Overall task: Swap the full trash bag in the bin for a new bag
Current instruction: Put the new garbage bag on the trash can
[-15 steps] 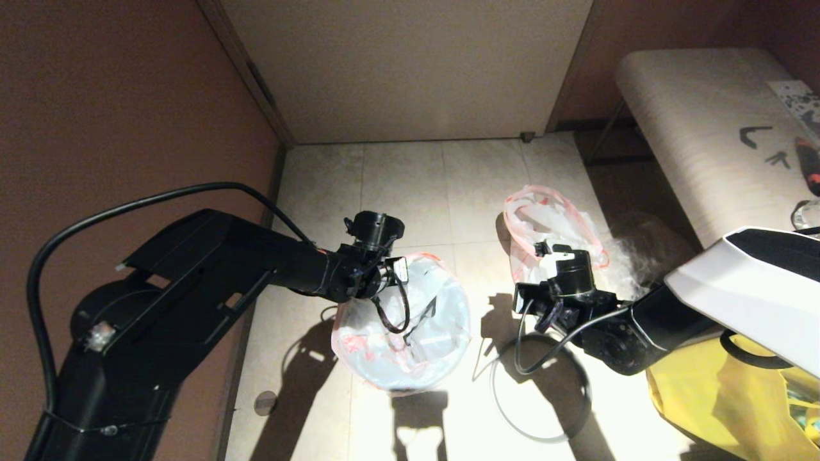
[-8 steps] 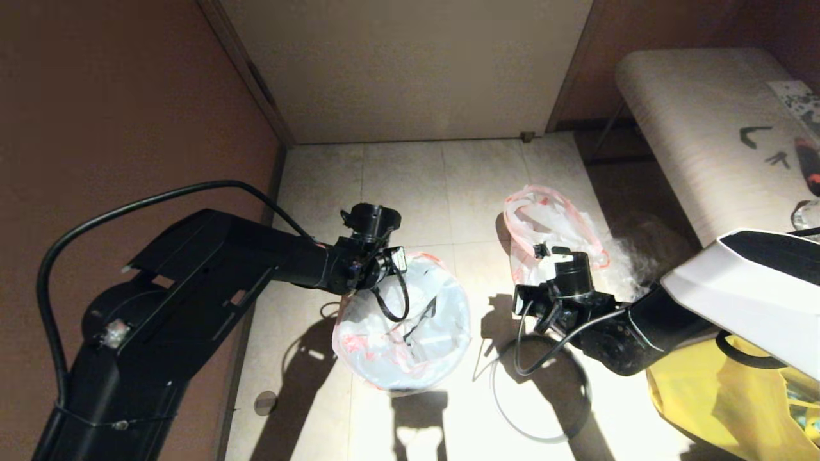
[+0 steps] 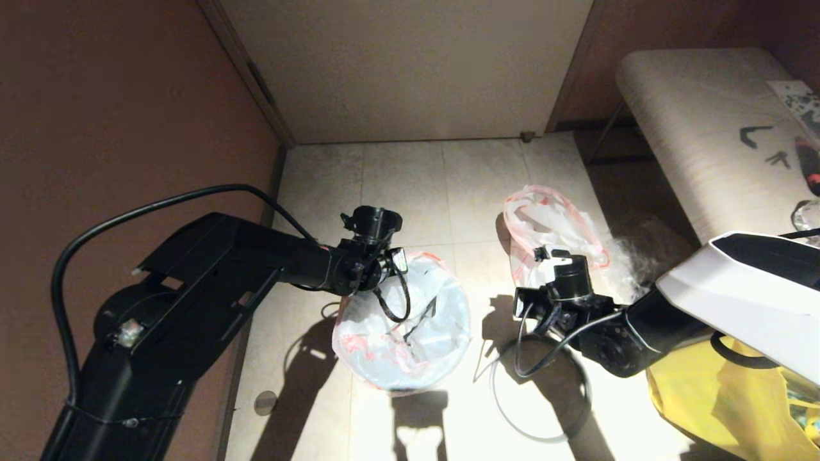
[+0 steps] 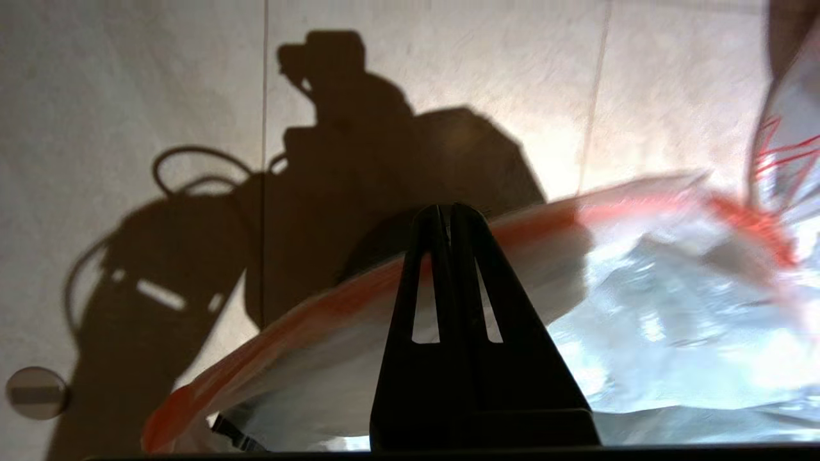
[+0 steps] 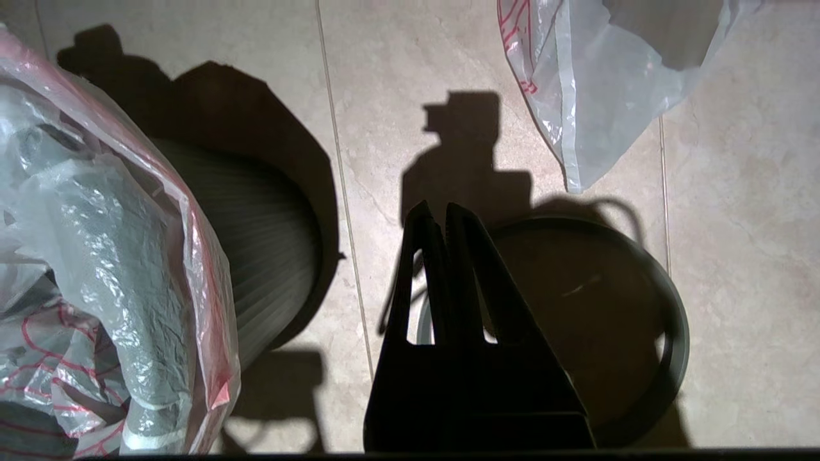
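The full trash bag [image 3: 410, 333], translucent white with a pink hem, sits in the bin [image 5: 269, 269], its mouth spread wide. My left gripper [image 4: 448, 208] hangs shut at the bag's far left edge. The hem [image 4: 307, 307] runs right behind its fingers, and I cannot tell whether plastic is pinched. The new bag [image 3: 551, 221] lies limp on the tiles to the right. My right gripper [image 5: 439, 211] is shut and empty, low over the floor between bin and new bag. It is above the far edge of the grey hoop [image 5: 678, 333], which lies off the bin.
A big yellow bag [image 3: 717, 397] fills the near right corner, under my right arm. A crinkly clear bag [image 3: 631, 256] lies beside the new bag. A pale bench [image 3: 698, 128] stands at the right. A brown wall runs along the left, with a floor cap [image 3: 264, 403] near it.
My left wrist has drifted slightly left and away, staying at the bag's rim. The right arm has crept a little. Both bags and the hoop lie as before.
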